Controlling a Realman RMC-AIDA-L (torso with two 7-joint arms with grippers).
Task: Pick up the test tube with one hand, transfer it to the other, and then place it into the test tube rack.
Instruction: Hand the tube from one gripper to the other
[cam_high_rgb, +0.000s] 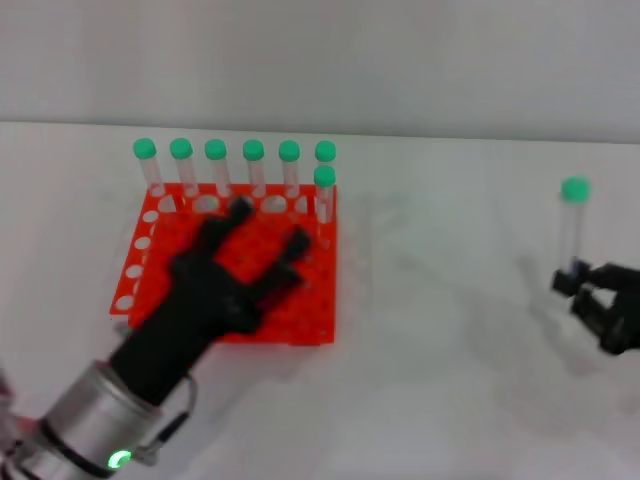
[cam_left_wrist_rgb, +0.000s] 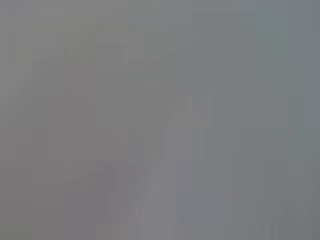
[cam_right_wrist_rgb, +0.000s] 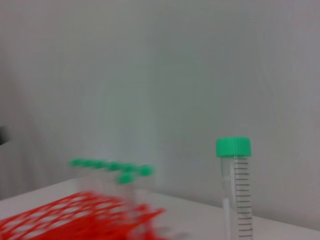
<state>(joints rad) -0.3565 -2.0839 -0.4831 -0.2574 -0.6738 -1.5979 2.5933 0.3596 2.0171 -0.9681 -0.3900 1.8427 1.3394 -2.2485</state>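
The test tube (cam_high_rgb: 571, 228), clear with a green cap, stands upright at the far right in the head view. My right gripper (cam_high_rgb: 578, 283) is shut on its lower end and holds it above the table. The tube also shows close in the right wrist view (cam_right_wrist_rgb: 235, 192). The orange-red rack (cam_high_rgb: 300, 312) sits left of centre and shows low in the right wrist view (cam_right_wrist_rgb: 70, 216). My left gripper (cam_high_rgb: 268, 226), on the silver-white arm with a green light, hovers over the rack with its fingers spread and empty. The left wrist view shows only grey blur.
Several green-capped tubes (cam_high_rgb: 235, 165) stand in the rack's back row, and one more (cam_high_rgb: 324, 192) stands just in front at the right end. White table (cam_high_rgb: 450, 330) lies between the rack and the right gripper.
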